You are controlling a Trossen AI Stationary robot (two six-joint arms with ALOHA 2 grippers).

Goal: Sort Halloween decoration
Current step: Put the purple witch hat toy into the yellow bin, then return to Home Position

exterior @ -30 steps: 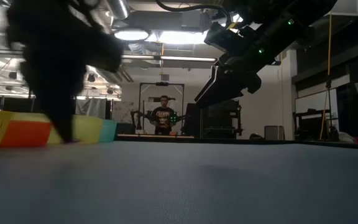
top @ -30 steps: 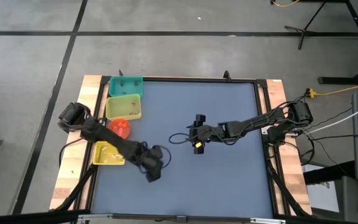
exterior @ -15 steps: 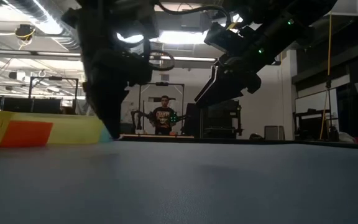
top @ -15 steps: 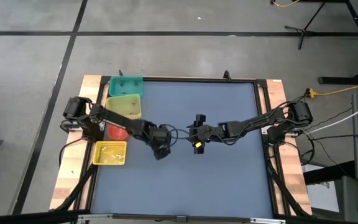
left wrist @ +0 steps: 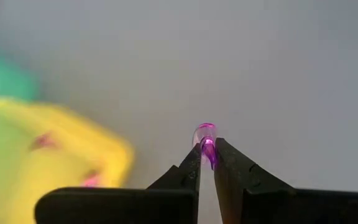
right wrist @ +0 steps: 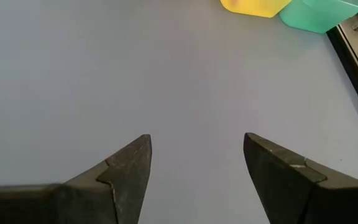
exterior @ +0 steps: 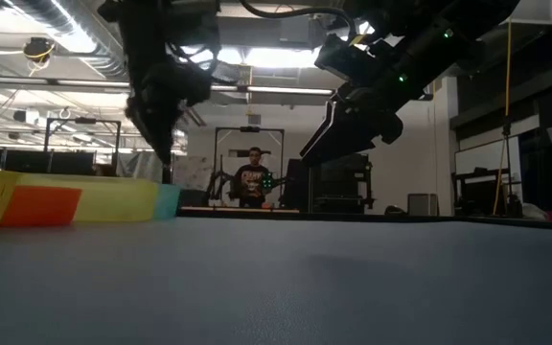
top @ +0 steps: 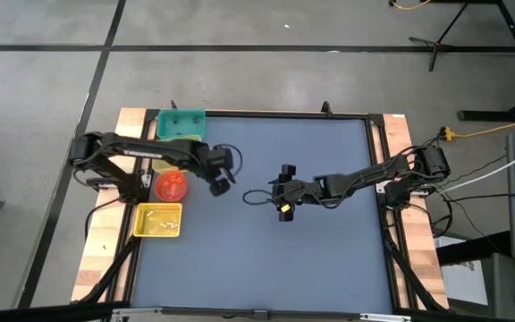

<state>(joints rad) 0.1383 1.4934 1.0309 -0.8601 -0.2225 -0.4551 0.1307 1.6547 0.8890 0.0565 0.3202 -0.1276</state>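
Left wrist view: a tiny purple trinket (left wrist: 206,146) is seen pinched between the tips of the left end effector (left wrist: 206,163), whose fingers are pressed together on it; only its translucent purple end shows above the tips, so its long axis cannot be told with certainty, though it appears to stand roughly along the fingers.

From the high view, the left end effector (top: 221,183) is placed over the blue table (top: 329,241), just to the right of the column of bins at the table's left edge. The yellow-green bin (top: 179,150) lies to its left and slightly farther, the red bin (top: 170,184) directly to its left, the teal bin (top: 180,120) farthest, and the yellow mesh bin (top: 158,221) nearest. The coming move is judged to turn on this leftward offset: the pinched trinket must be carried left over a bin's rim before release. Pink-purple specks are visible blurred inside the yellow-green bin (left wrist: 48,162) in the left wrist view, so that bin is judged the likely target, though this cannot be confirmed.

The right end effector (top: 283,199) hangs near the table's middle with its fingers spread wide and nothing between them; it is well apart from the bins, so the left arm is plainly the nearer one.
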